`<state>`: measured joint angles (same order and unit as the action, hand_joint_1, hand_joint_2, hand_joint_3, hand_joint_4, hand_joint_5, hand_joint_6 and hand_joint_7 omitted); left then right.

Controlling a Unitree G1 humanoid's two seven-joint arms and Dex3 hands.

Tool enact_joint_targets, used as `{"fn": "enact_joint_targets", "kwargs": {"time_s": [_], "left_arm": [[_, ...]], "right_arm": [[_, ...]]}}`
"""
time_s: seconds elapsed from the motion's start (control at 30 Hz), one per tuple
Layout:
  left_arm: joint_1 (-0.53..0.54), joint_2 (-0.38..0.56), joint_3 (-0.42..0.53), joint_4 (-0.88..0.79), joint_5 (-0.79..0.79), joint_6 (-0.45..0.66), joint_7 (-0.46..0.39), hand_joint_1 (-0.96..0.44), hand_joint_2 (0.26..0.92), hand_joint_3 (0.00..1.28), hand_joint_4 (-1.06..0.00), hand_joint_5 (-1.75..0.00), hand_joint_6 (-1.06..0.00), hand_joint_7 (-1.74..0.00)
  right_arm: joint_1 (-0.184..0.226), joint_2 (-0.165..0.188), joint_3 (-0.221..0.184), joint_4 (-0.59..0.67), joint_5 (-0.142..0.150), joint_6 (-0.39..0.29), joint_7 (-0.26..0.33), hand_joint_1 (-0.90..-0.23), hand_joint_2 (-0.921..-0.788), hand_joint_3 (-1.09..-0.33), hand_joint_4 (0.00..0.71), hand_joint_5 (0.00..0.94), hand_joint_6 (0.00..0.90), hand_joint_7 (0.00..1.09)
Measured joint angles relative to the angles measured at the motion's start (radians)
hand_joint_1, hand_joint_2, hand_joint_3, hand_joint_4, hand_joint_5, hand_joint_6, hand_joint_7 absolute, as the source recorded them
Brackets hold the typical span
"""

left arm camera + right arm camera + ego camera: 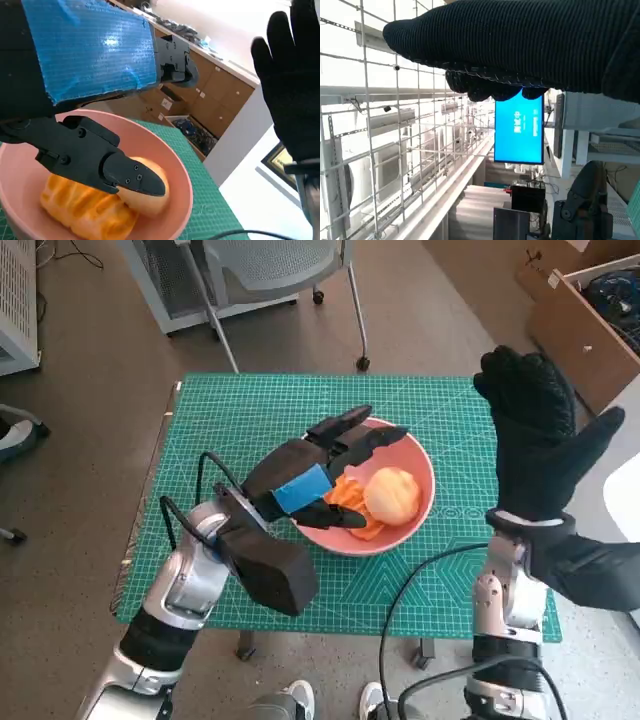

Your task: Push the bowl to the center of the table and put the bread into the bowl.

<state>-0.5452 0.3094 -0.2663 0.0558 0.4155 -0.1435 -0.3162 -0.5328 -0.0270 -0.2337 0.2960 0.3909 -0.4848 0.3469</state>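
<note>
A pink bowl (418, 468) (170, 165) sits near the middle of the green cutting mat (250, 420). Inside it lies the bread: a pale round bun (392, 494) (150, 192) beside a ridged orange pastry (352, 498) (85, 207). My left hand (320, 472) (95, 90) hovers over the bowl's left half with fingers spread and nothing in them. My right hand (535, 430) (295, 85) is raised high at the table's right side, fingers stretched upward, palm empty. In the right wrist view the glove (520, 45) shows before a wire mesh and a blue screen.
An office chair (270, 270) stands beyond the table's far edge. A cardboard box (590, 320) sits on the floor at the back right. A black cable (420, 580) runs over the mat near the front right. A person's shoes (300, 700) show below the table's front edge.
</note>
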Motion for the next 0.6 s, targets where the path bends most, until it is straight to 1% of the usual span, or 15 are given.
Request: {"fn": "enact_joint_targets", "kwargs": {"time_s": [0.1,0.17,0.27,0.33,0.4,0.5,0.6], "left_arm": [[-0.001,0.003,0.026,0.0,-0.034,0.0,-0.005,-0.48,0.9,0.0,-0.07,-0.01,-0.1,-0.35],[-0.003,0.004,0.05,0.001,-0.068,-0.002,-0.011,-0.49,0.91,0.01,-0.07,-0.01,-0.11,-0.35],[-0.007,0.001,0.098,0.01,-0.148,-0.014,-0.013,-0.53,0.917,0.06,-0.08,-0.01,-0.12,-0.35],[-0.012,-0.013,0.14,0.038,-0.229,-0.046,-0.014,-0.54,0.919,0.08,-0.08,-0.01,-0.12,-0.35],[-0.016,-0.032,0.178,0.064,-0.302,-0.069,-0.014,-0.56,0.92,0.13,-0.08,0.0,-0.1,-0.38],[-0.02,-0.071,0.229,0.092,-0.417,-0.079,-0.024,-0.56,0.921,0.15,-0.09,0.0,-0.07,-0.41],[-0.02,-0.113,0.277,0.106,-0.538,-0.074,-0.036,-0.57,0.921,0.2,-0.09,-0.01,-0.02,-0.5]], "right_arm": [[0.0,-0.001,0.0,0.0,0.0,0.003,-0.002,-0.476,-0.921,-0.597,0.398,0.009,0.157,0.55],[0.0,-0.003,0.0,-0.001,0.0,0.004,-0.002,-0.477,-0.921,-0.597,0.399,0.009,0.157,0.55],[0.0,-0.005,0.0,-0.001,0.0,0.008,-0.003,-0.478,-0.921,-0.595,0.4,0.009,0.156,0.55],[0.0,-0.007,0.0,-0.002,0.0,0.01,-0.005,-0.479,-0.921,-0.593,0.401,0.009,0.156,0.55],[-0.001,-0.008,-0.001,-0.004,0.0,0.013,-0.007,-0.48,-0.921,-0.59,0.402,0.009,0.157,0.55],[-0.002,-0.009,0.0,-0.006,-0.001,0.017,-0.01,-0.481,-0.921,-0.588,0.402,0.009,0.157,0.55],[-0.006,-0.011,0.0,-0.01,-0.001,0.03,-0.014,-0.477,-0.921,-0.583,0.403,0.009,0.157,0.55]]}}
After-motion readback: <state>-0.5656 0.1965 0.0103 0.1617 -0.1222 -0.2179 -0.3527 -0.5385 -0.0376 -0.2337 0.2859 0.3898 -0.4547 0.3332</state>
